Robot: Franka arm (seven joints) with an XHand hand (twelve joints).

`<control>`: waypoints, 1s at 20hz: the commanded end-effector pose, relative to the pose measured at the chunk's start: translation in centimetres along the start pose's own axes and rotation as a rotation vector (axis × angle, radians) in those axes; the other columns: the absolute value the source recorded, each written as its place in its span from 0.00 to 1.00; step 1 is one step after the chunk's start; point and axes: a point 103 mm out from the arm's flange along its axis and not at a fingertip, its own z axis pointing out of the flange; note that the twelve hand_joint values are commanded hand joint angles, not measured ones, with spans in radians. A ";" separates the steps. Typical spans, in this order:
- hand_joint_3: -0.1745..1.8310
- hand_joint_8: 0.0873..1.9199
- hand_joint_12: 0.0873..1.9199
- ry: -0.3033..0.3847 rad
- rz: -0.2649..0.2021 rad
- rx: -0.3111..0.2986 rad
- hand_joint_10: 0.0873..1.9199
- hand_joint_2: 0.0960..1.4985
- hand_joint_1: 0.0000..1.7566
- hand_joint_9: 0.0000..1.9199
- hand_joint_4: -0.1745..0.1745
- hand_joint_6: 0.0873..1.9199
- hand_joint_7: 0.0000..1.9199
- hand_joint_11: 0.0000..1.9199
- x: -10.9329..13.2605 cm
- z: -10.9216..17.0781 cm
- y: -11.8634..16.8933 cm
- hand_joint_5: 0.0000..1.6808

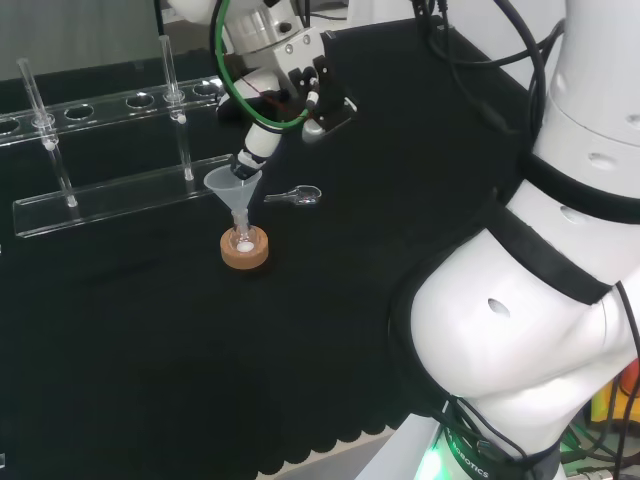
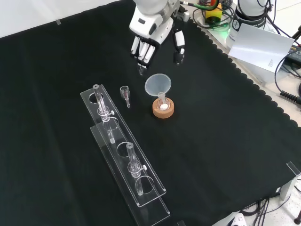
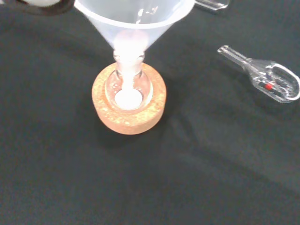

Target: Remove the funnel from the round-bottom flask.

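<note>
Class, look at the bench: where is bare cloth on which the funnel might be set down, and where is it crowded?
Bare cloth lies right of the cork ring in the front view, toward the scalloped edge. It is crowded left of the funnel: a small glass piece and the tube rack.

Head view: from behind the arm, looking down over the desk [image 1: 150, 380].
Front view: opposite side, high, looking down.
Wrist view: close above the funnel [image 3: 136, 18].
Shared: funnel, all views.

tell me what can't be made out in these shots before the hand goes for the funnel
- Whether the hand touches the funnel: in the head view a fingertip overlaps its rim; the front view suggests a gap.
- The round-bottom flask body: sunk in the cork ring, clear glass, hard to outline.
- The funnel's rim: cut off at the wrist view's edge.
- What the small glass piece lying nearby is.
</note>
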 end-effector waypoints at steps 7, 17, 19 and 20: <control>0.27 0.32 0.68 0.037 -0.028 0.089 0.00 0.41 0.34 0.37 0.25 0.00 0.07 0.22 0.8 1.5 2.5 0.11; 0.24 0.27 0.70 0.019 -0.036 0.103 0.00 0.43 0.34 0.27 0.27 0.00 0.00 0.18 0.4 2.5 3.9 0.09; 0.23 0.25 0.70 0.011 -0.036 0.104 0.00 0.43 0.34 0.25 0.28 0.00 0.00 0.17 0.2 2.7 4.0 0.09; 0.23 0.24 0.71 0.010 -0.035 0.105 0.00 0.43 0.34 0.25 0.28 0.00 0.00 0.17 0.1 2.9 4.1 0.09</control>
